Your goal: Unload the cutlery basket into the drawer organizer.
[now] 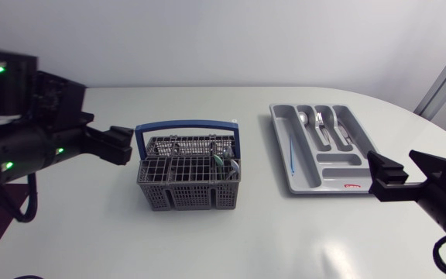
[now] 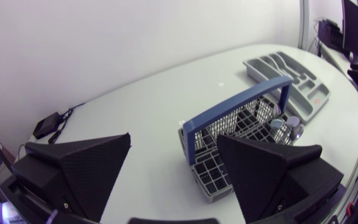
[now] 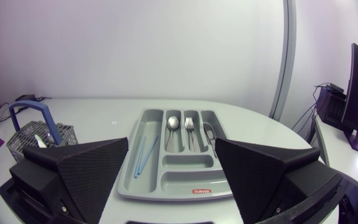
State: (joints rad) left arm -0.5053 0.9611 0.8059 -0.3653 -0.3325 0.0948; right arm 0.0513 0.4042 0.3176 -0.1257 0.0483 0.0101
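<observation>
1. Roughly mid-counter stood the grey basket with its blue handle upright. A few pieces of cutlery stuck up from the compartments on the side nearer the organizer.
2. The organizer lay flat and well apart from the basket, on the right arm's side of the counter. It held a spoon and a fork in neighbouring slots. A pair of thin blue sticks lay in the long slot closest to the basket.
3. The left gripper hung just beside the end of the handle, on the side away from the organizer. Its fingers were spread wide with nothing between them. In its wrist view the basket lay ahead of it and partly behind one finger.
4. The right gripper sat near the organizer's corner, on the side away from the basket. It too was wide open and empty. From its wrist view the organizer lay straight ahead, framed between the two fingers, with the basket off beyond it to one side.
</observation>
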